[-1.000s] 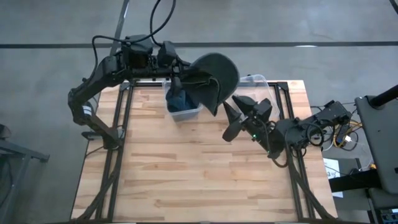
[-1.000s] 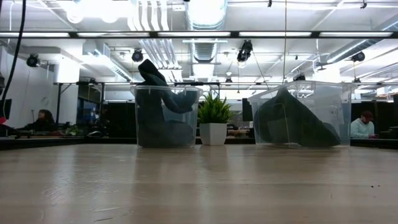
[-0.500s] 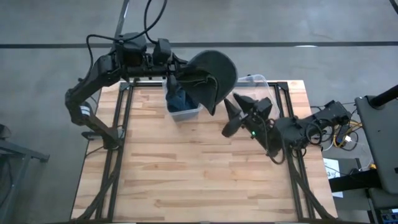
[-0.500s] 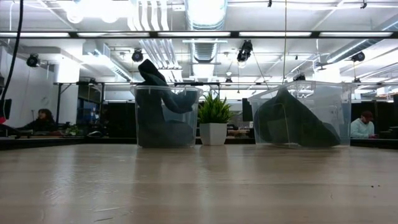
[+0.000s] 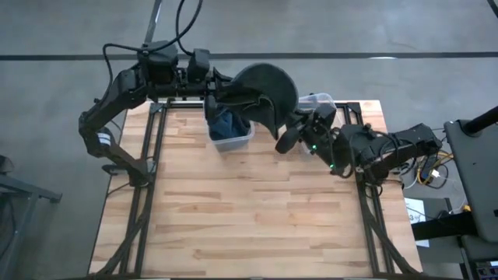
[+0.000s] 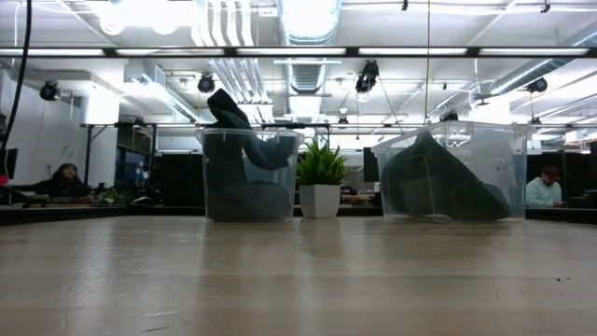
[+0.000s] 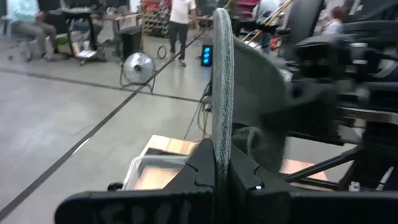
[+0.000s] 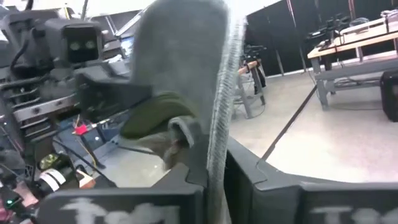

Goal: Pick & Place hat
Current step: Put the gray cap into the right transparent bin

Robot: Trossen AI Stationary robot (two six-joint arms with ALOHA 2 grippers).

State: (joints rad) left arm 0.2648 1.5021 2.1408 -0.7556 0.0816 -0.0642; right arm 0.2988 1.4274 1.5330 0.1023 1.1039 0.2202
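Observation:
A dark grey brimmed hat [image 5: 264, 89] hangs in the air over the table's far edge, above and between two clear bins. My left gripper [image 5: 212, 92] is shut on its left side. My right gripper [image 5: 284, 138] is shut on its near right edge. In the left wrist view the hat [image 7: 249, 93] stands on edge between the fingers, and so does the hat [image 8: 180, 62] in the right wrist view. The low view shows neither the hat nor the grippers. My left gripper pinches the hat's brim edge [image 7: 222, 134] between its two fingers, coming in about level from the table's left. The brim stands on edge in the hold and the hat is lifted clear. My right gripper pinches the hat's brim edge [image 8: 216, 146] between its two fingers, on the near right side of the hat [image 5: 278, 131]. It comes slanting from the table's right and near side. The hat hangs clear of the table and the bins.
The left clear bin [image 5: 231, 131] at the far edge holds blue and dark cloth; in the low view the same bin [image 6: 249, 177] has dark cloth sticking out of its top. The right clear bin [image 5: 325, 103] stands behind my right arm. A potted plant [image 6: 320, 177] shows between the bins. Bare wooden tabletop [image 5: 249, 210] lies nearer.
My right gripper has moved toward the table's far edge and left, up to the hat, and has shut on its brim. The hat stays held up by my left gripper, barely shifted.

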